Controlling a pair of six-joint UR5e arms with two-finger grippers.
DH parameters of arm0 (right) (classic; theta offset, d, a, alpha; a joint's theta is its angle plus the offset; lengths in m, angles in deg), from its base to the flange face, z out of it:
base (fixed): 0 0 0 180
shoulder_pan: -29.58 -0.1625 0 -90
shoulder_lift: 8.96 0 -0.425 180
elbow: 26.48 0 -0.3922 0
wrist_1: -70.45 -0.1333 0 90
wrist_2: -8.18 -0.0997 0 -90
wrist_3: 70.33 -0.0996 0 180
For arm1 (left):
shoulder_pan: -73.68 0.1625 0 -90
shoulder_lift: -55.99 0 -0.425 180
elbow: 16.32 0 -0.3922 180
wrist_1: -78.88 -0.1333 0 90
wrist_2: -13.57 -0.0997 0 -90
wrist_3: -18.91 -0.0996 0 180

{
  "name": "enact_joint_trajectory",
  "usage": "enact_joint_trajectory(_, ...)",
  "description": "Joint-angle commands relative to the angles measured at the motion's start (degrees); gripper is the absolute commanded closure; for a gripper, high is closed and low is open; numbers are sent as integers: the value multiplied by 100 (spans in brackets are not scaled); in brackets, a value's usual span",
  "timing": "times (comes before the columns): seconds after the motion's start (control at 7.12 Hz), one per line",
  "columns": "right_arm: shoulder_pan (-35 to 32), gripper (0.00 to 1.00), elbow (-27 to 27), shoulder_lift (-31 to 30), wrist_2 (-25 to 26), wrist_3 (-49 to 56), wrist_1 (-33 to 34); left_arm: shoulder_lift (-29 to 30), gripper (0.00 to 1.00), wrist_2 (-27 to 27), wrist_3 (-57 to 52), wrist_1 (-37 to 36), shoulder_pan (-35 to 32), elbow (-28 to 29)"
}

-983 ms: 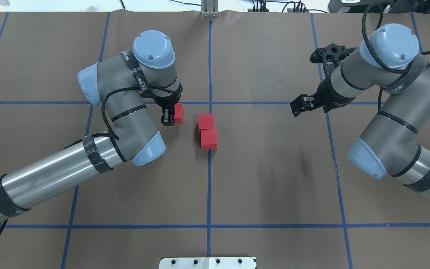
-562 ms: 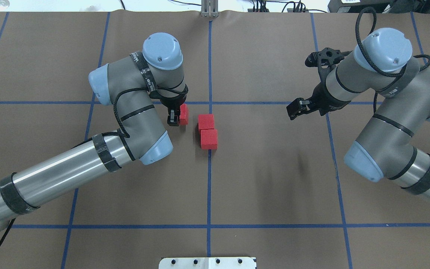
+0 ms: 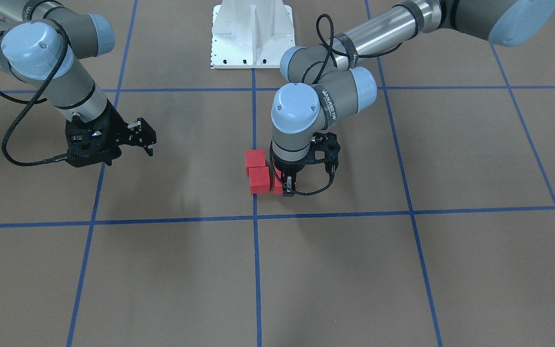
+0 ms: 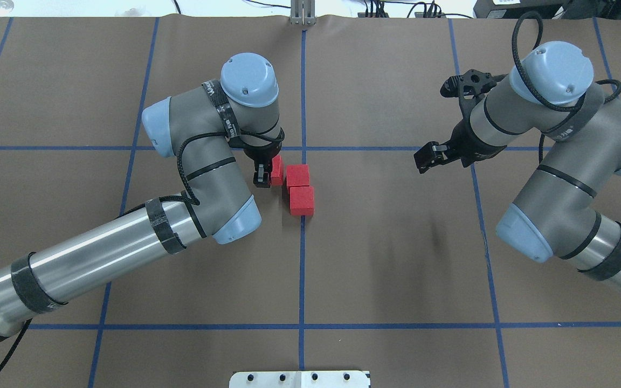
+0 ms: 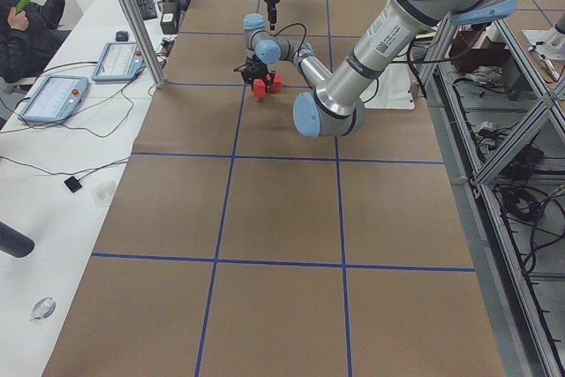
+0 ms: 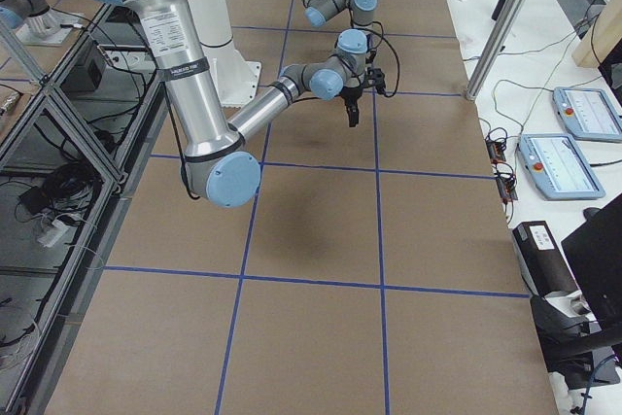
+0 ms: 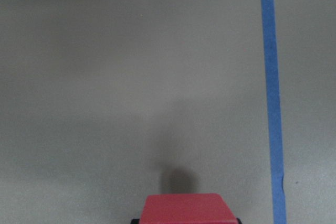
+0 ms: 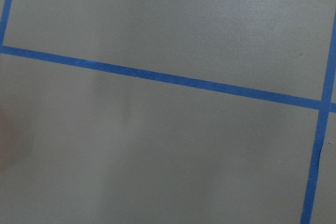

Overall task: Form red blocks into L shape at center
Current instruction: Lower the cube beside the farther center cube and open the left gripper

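Left tool (image 4: 265, 175) clamped on one red block (image 4: 276, 170), just left of the other two red blocks (image 4: 299, 188) touching in a column near the center (image 4: 303, 148) of the worktop (image 4: 397, 258); right tool (image 4: 428, 157) well apart, fingers open, empty.

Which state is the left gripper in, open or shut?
Shut on the third red block: the left gripper clamps it beside the two placed blocks.
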Motion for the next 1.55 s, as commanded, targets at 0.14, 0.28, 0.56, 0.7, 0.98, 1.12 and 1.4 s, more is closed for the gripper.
enact_joint_trajectory(0.14, 0, 1, 5, 3, 10, 0, 0, 41, 100, 0, 16, -11, 44, 15)
enact_joint_trajectory(0.28, 0, 1, 14, -6, 10, 0, 0, 41, 100, 0, 42, -11, 61, 15)
enact_joint_trajectory(0.56, 18, 1, 14, -6, 10, 0, 0, 32, 100, 0, 68, -11, 70, 15)
enact_joint_trajectory(0.7, 18, 1, 14, 3, 19, 0, 0, 41, 100, 0, 68, -11, 70, 15)
enact_joint_trajectory(0.98, 18, 1, 14, 12, 28, 0, 0, 41, 100, 0, 59, -11, 79, 15)
enact_joint_trajectory(1.12, 18, 1, 14, 12, 28, 0, 0, 41, 100, 0, 59, -11, 79, 15)
enact_joint_trajectory(1.4, 18, 1, 40, 21, 28, 9, 0, 49, 77, 0, 51, -11, 79, 15)
